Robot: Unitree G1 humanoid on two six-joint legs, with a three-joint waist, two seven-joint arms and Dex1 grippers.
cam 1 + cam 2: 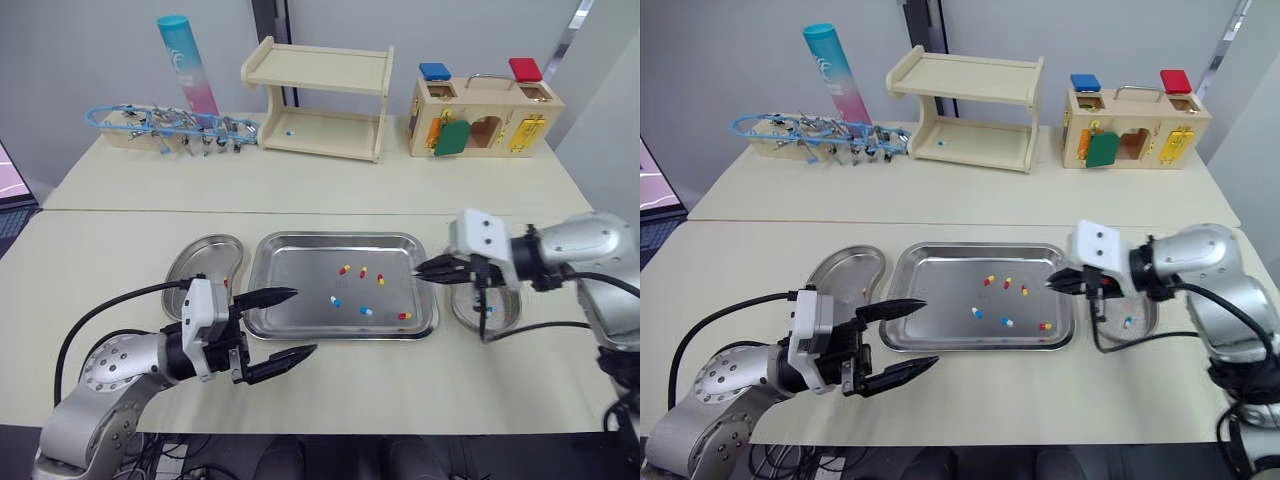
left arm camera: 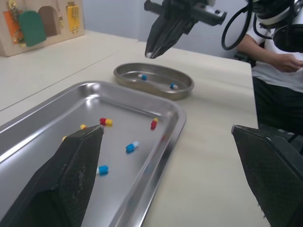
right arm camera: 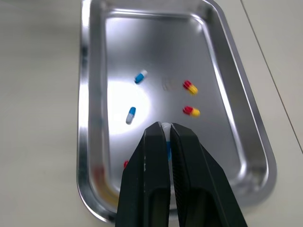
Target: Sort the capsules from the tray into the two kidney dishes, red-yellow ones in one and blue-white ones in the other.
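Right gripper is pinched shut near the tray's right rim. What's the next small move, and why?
Probably swing the right gripper outward from the tray until it is over the right kidney dish, then open. It pinches a blue-white capsule, that dish holds two blue-white capsules, and the tips hang short of the dish.

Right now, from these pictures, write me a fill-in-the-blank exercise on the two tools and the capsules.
1. The right tool is shut on a ___ capsule.
2. The left tool, beside the tray, is ___.
3. The kidney dish on the robot's right holds ___ capsules.

Missing words: blue-white; open; two.
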